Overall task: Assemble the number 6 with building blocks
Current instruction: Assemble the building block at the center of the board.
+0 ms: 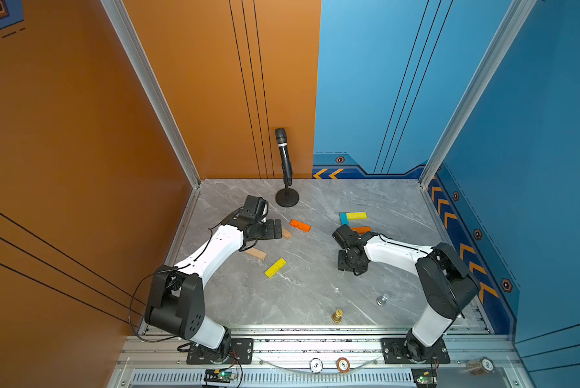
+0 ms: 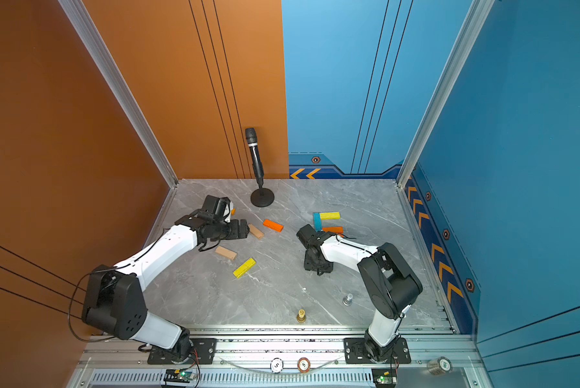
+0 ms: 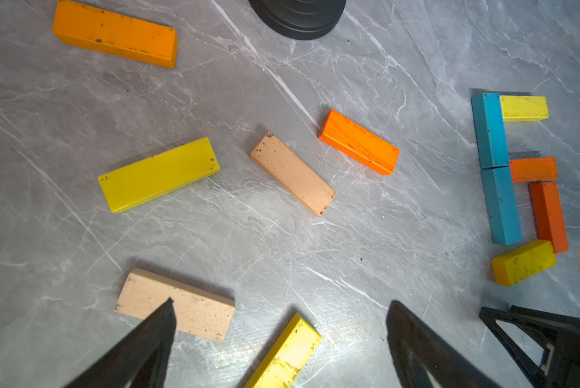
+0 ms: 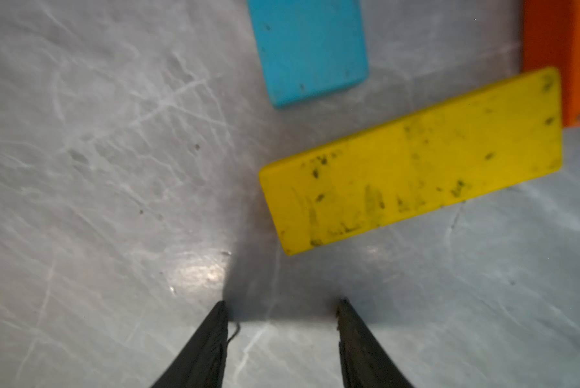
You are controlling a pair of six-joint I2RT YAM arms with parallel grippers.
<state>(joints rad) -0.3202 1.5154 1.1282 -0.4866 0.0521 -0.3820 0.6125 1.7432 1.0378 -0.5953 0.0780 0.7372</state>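
Building blocks [image 3: 490, 131] are lying flat on the gray table [image 1: 315, 295], and some are already making most of a 6 on the right arm's side. Two blue ones are making the long back. A yellow one is sitting across the top, and an orange one is making the middle bar. An upright orange block [image 3: 549, 216] is making the far side of the loop.

The bottom yellow block [image 4: 413, 161] is lying crooked. One end is touching the upright orange block, but the other end is not meeting the lower blue block [image 3: 502, 206].

The right gripper [image 4: 281, 312] is hanging low just beside that yellow block. Its fingers are partly open and are holding nothing. The left gripper [image 3: 281, 305] is hanging over the loose blocks [image 3: 293, 173] on its own side, with its fingers spread wide and nothing in them.

I think the job right now is making the yellow block straight, so the loop is closing. To do it well, the right gripper should be pushing softly on the end that is sticking out and turning it toward the blue block. A hard push could be knocking the orange and blue blocks out of line. Going slowly is looking like the safest way.
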